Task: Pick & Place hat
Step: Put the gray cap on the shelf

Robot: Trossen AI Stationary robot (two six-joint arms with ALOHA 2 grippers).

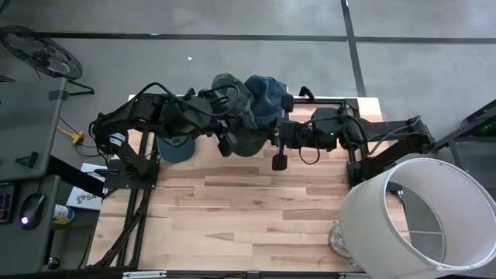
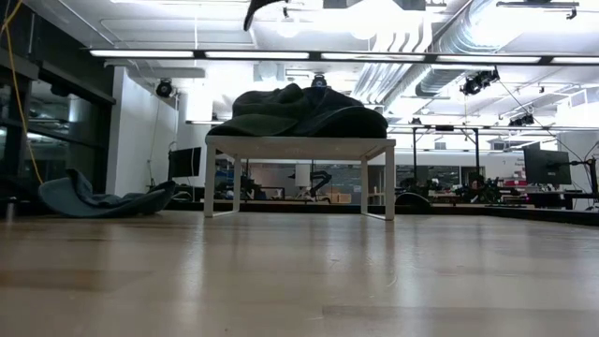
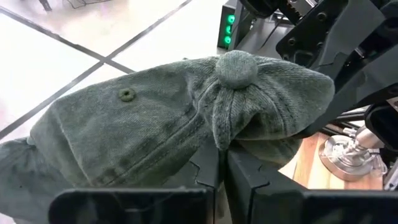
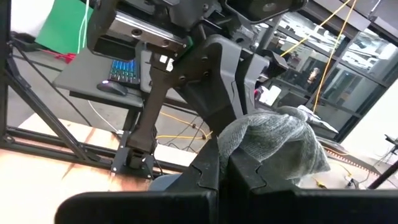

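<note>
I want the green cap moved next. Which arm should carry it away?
The left. Its left claw is pinched shut on the green cap, so the right claw, shut on the same cap, can let go.

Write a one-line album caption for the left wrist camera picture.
Left gripper pinching a green cap by its crown, lifted off the table.

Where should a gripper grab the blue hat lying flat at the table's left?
Judging from the high view, the blue hat is best pinched at its near rim, coming straight down: that edge lies exposed, while the left gripper, shut on the green hat, overhangs its far side.
</note>
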